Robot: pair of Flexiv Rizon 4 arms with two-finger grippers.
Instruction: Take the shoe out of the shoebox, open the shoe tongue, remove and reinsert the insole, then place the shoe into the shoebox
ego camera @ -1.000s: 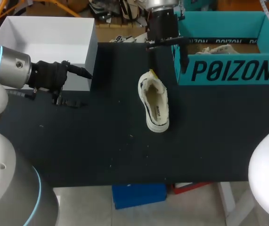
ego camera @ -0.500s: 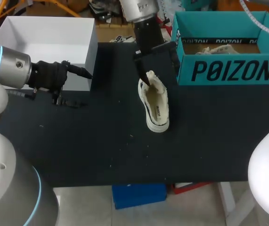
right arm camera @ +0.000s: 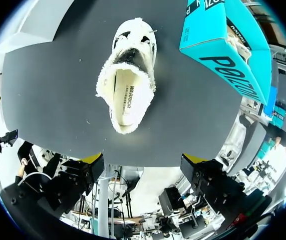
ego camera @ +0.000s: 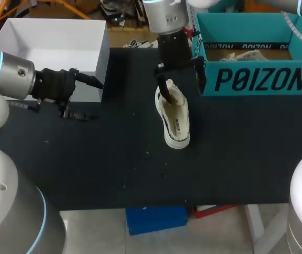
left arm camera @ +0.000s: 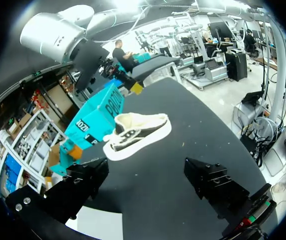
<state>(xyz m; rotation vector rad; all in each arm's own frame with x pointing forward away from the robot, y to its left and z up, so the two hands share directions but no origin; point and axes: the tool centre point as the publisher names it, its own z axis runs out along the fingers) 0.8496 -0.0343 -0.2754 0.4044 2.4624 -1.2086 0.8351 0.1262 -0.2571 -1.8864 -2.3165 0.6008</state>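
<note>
At the left of the black surface (ego camera: 113,164), the left gripper (ego camera: 94,100) hung just beside the near corner of an open white box (ego camera: 103,69) that stood at the far left. In its own wrist view the left gripper (left arm camera: 147,167) had its two black fingers spread wide apart with only bare surface between them, holding nothing. Well ahead of it in that view lay the shoe (left arm camera: 137,135), with the teal shoebox (left arm camera: 95,117) behind it. Near the middle of the surface the shoe (ego camera: 173,116), a pale low sneaker with a fuzzy lining, stood upright on its sole outside both boxes, its opening facing up. Its laced front pointed toward the far edge and its heel toward the near edge. The right arm came down from the far side, and the right gripper (ego camera: 181,84) hung over the laced end, its fingers set wide apart. One finger overlapped that end in the head view, though whether it touched could not be told. From the right wrist, the right gripper (right arm camera: 141,165) showed its yellow-tipped fingers parted and empty. The shoe (right arm camera: 127,90) lay ahead of them with its insole showing inside. Just right of the shoe, at the far right of the surface, stood the shoebox (ego camera: 256,79), open at the top, with something pale inside that could not be made out. From the right wrist the shoebox (right arm camera: 218,45) sat beside the shoe's front, apart from it.
</note>
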